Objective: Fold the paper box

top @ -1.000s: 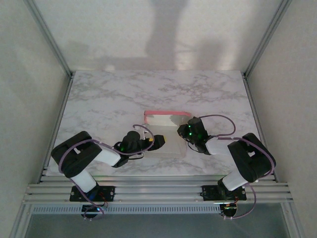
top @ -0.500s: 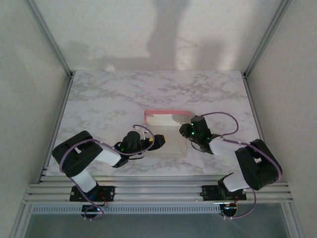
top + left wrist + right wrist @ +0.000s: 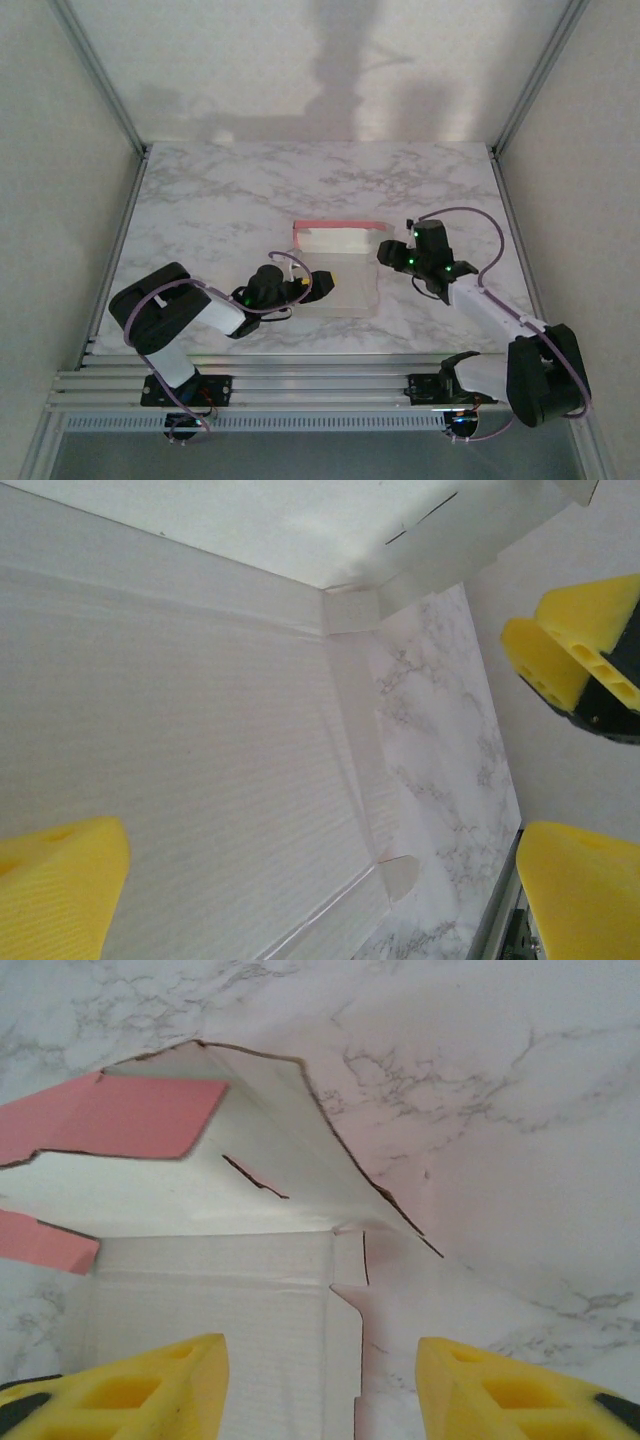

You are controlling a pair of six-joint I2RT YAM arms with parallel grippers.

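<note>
The left arm [image 3: 160, 312] and the right arm [image 3: 488, 310] look the same. They have fat black joints with white tubes between them. A thin purple cable [image 3: 468, 214] loops along each arm. A small green light [image 3: 410, 262] glows near each wrist. Each arm has a flat black base [image 3: 186, 390]. The left pincer [image 3: 320, 285] and the right pincer [image 3: 384, 256] are black, with chunky yellow fingers [image 3: 150, 1380]. The yellow fingers have little holes in their ends.
</note>
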